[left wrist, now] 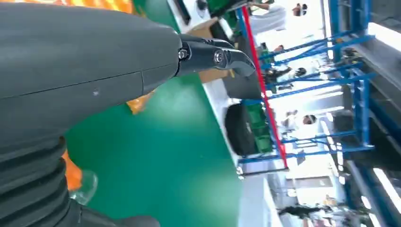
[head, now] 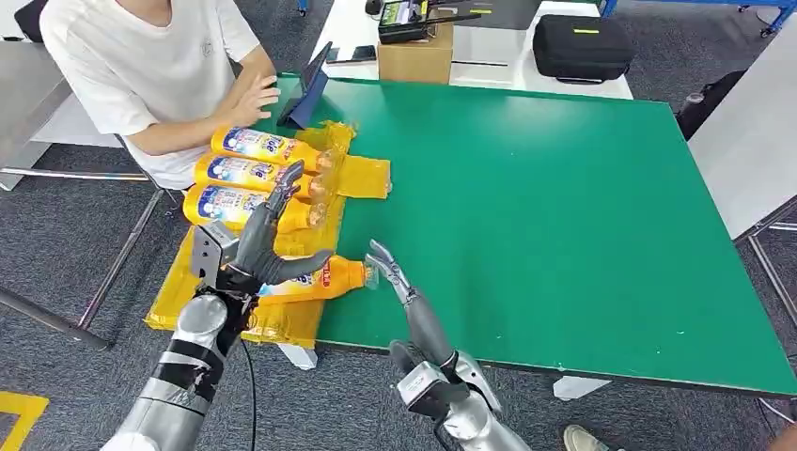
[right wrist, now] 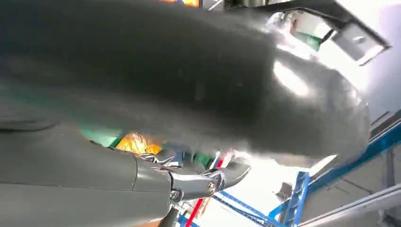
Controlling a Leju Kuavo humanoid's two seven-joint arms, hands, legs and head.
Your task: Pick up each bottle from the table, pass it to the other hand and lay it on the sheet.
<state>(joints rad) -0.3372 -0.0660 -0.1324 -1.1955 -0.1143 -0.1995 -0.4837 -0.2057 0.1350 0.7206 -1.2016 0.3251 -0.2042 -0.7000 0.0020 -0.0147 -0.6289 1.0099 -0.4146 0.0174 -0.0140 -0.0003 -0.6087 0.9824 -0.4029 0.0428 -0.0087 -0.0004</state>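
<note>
Four yellow plastic bottles with blue-and-white labels lay at the near-left corner of the green worktop (head: 564, 216); the label writing was too small to read. Three of them (head: 258, 174) rested side by side on the crinkled yellow plastic sheet (head: 362, 176), caps pointing toward the middle of the worktop, close to the person in a white T-shirt (head: 141, 66) seated at the left edge. The fourth bottle (head: 329, 275) lay nearer the front edge, on the sheet, its body partly hidden by the left robot hand (head: 263, 246), which was held open well above it with the thumb stretched out, not gripping it. The right robot hand (head: 395, 272) reached in from the front edge with its fingers stretched out and together, the tips in the air well above the fourth bottle's clear cap end, holding nothing. The sheet's near-left part drooped over the worktop's edge. A dark tablet (head: 310, 89) stood propped near the far-left corner. To the right of the sheet the green surface ran open to the far and right edges. Beyond the far edge sat a brown cardboard box (head: 415, 54) and a black zipped case (head: 583, 47) on a white table. Both wrist views were largely blocked by blurred grey hand covers.
</note>
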